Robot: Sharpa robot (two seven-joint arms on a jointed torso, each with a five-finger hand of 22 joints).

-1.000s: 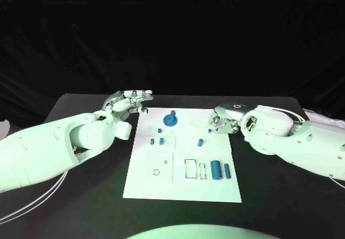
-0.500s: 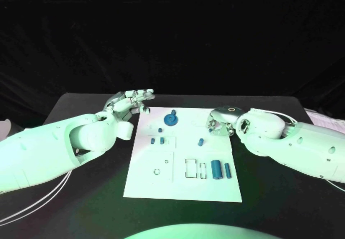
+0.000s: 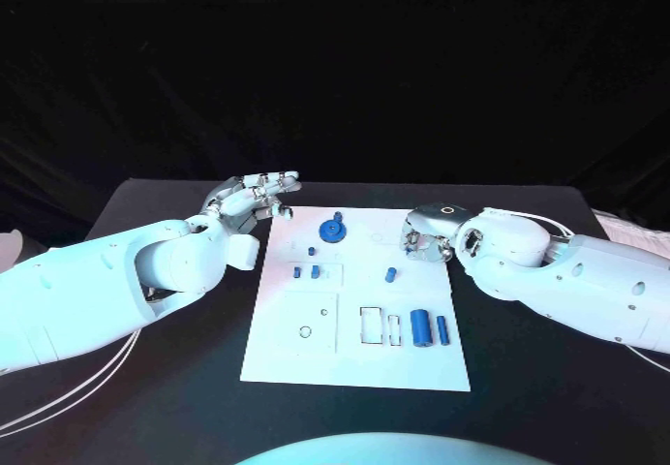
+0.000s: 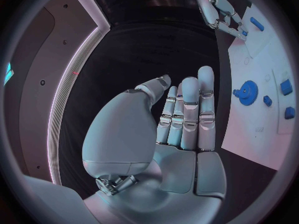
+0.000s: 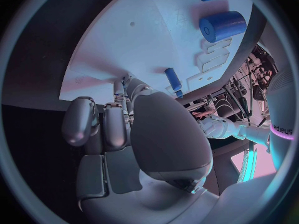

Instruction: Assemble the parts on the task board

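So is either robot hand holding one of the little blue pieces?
The left robot hand is flat, open and holds nothing. The right robot hand curls at the task board's edge; whether it grips a piece cannot be told.

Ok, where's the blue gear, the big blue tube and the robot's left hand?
Blue gear (image 3: 331,232), head view, on its round face.
Big blue tube (image 3: 419,330), head view, mid-length.
Left hand (image 3: 256,198), head view, middle of the hand.

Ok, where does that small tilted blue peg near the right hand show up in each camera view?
Head view: the blue peg lies on the task board, just in front of the right hand.
Left wrist view: the peg lies on the board, beside the right hand.
Right wrist view: the peg lies on the board, just past the hand's fingers.
Shared landmark: the right hand.
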